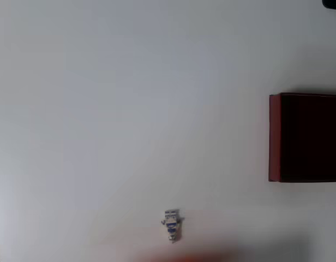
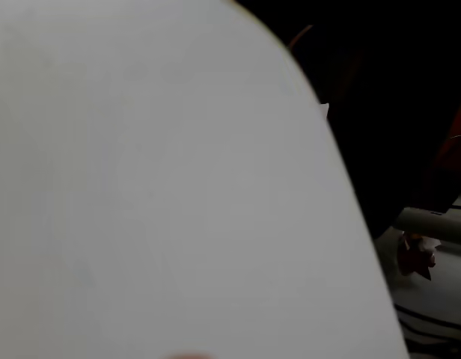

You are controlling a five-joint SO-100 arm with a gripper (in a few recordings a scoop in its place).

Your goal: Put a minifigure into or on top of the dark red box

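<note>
Figure: the minifigure (image 1: 172, 224) is seen lying flat on the white bench (image 1: 130, 109) in the overhead view, close to the bottom edge, a little right of the middle; nothing is touching it.
Box: the box (image 1: 274, 136) is set at the right edge of the bench, open side up, its dark inside exposed; it is cut off by the frame edge and lies well apart from the figure.
Pincer: an orange blur (image 1: 184, 257) is seen at the bottom edge, just below the figure, and is judged to be part of the arm; whether the pincer is released or clenched cannot be told.
Wrist view: bare bench is shown, curving off into darkness at the right; neither figure nor box can be made out there.
Stage: the pickup is judged not yet done, since the figure lies free on the bench.
Risk, grasp: the figure is tiny and flat, so it could be nudged aside or squeezed out if the fingers are closed off-centre.
Risk, edge: a push toward the near edge could send it off the bench.
Risk, carry: a weak pinch could let it drop on the long way to the box.
Risk, release: if it is released short of the wall, the figure would land outside.
</note>
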